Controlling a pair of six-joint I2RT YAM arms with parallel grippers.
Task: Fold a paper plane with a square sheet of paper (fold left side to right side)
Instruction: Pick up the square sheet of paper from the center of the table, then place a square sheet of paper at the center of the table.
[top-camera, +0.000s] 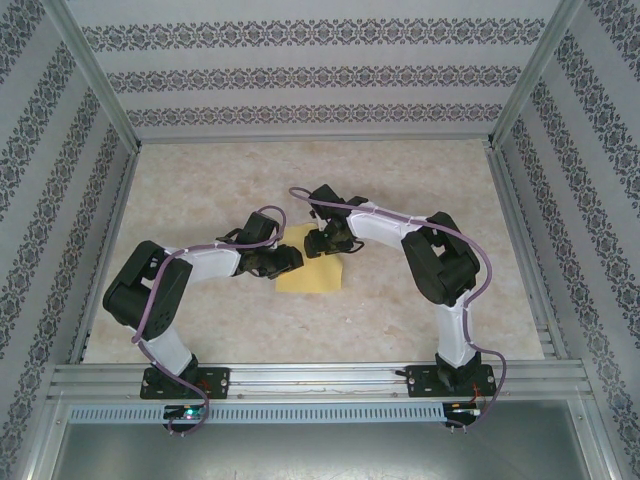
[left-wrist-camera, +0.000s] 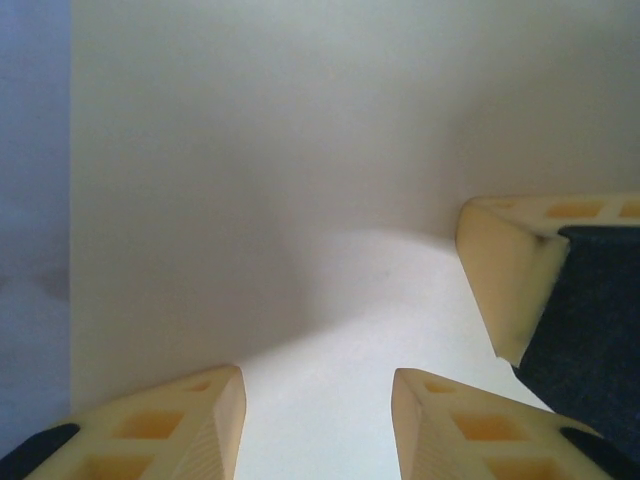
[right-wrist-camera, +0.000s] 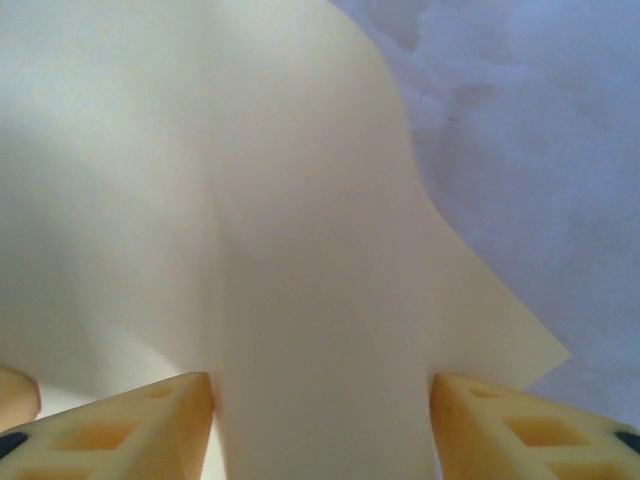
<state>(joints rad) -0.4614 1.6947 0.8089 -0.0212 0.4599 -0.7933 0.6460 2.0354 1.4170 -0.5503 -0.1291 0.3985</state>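
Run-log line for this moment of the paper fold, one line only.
sheet of paper: on table, part raised | left gripper: open, over sheet | right gripper: open, straddling raised part | fold: unfinished

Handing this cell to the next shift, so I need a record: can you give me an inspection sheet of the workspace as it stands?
Surface: pale marbled table, no stains seen.
Job's things: yellow sheet of paper at the table's centre, part of it raised into a fold; no finished plane.
Clutter: nothing seen.
Grippers: left gripper jaws apart over the sheet; right gripper jaws apart on either side of the raised fold.
Cables: purple cables run along both arms, off the paper.
Surroundings: patterned walls, aluminium frame.
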